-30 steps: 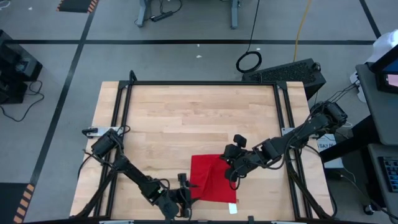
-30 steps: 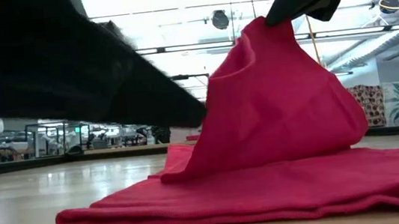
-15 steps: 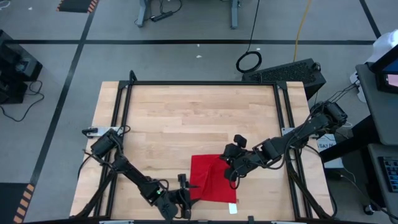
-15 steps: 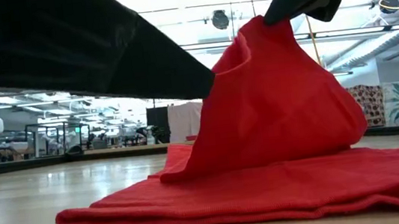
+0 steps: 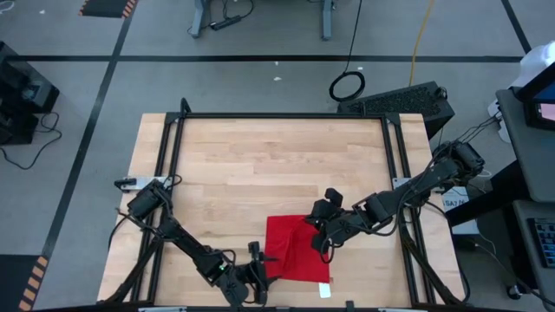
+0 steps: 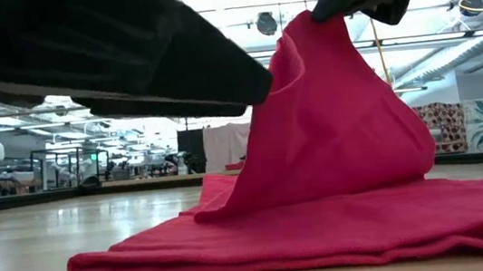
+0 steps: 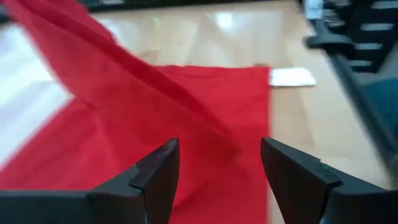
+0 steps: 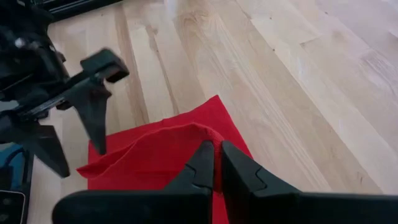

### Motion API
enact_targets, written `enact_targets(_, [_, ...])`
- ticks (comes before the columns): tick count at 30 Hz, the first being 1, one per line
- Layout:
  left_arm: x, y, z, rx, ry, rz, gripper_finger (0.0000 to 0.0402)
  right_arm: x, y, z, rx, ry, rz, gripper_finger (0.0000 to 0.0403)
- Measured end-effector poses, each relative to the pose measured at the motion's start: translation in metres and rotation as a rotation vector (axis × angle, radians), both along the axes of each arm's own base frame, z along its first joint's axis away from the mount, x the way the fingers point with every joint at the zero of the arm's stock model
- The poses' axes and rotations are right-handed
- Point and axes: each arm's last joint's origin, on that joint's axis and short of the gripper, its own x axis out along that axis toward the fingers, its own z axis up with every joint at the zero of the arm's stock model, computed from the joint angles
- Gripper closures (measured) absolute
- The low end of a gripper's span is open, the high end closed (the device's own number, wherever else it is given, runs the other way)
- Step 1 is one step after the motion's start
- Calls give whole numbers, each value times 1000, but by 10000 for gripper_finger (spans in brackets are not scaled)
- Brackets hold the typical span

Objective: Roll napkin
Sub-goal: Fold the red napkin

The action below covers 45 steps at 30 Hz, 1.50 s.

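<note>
The napkin point(image 5: 295, 251) lies toward the 6 o'clock edge of the counter point(image 5: 260, 165), one corner pinched and raised into a peak by the right gripper point(image 8: 216, 160), its jaws pressed together on the cloth. The left gripper point(image 7: 214, 165), jaws spread, faces the cloth's 9 o'clock edge. A tidy roll probably requires carrying the raised corner low across the sheet while the left jaws anchor that edge.

Both arms are dark, nearly black, built of slim jointed links with bulkier housings at the joints, and thin black cables loop loosely beside the left arm point(image 5: 173, 238) and near the base of the right arm point(image 5: 408, 195). The left gripper point(image 7: 217, 168) has two flat, angular, matte black fingers. The right gripper point(image 8: 216, 163) carries narrow, tapering black fingers.
</note>
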Motion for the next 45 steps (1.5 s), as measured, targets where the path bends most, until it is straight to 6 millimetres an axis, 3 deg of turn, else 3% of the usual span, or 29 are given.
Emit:
enact_targets(5, [1, -1, -17, -3, 32, -18, 171, 0, 0, 0, 10, -2, -9, 397])
enact_targets(9, [5, -4, -26, 61, -8, 70, 171, 0, 0, 0, 22, -3, -18, 397])
enact_targets(17, [6, -22, -14, 184, -78, 119, 176, 0, 0, 0, 39, -3, -32, 397])
enact_targets(26, [7, -24, -15, 170, -41, 56, 251, 0, 0, 0, 41, -4, -34, 397])
enact_targets(39, [17, -11, -17, 171, -28, 92, 264, 0, 0, 0, 42, -4, -33, 397])
enact_targets(45, [15, -12, -16, 202, -32, 99, 344, -1, 1, 0, 44, -2, -28, 397])
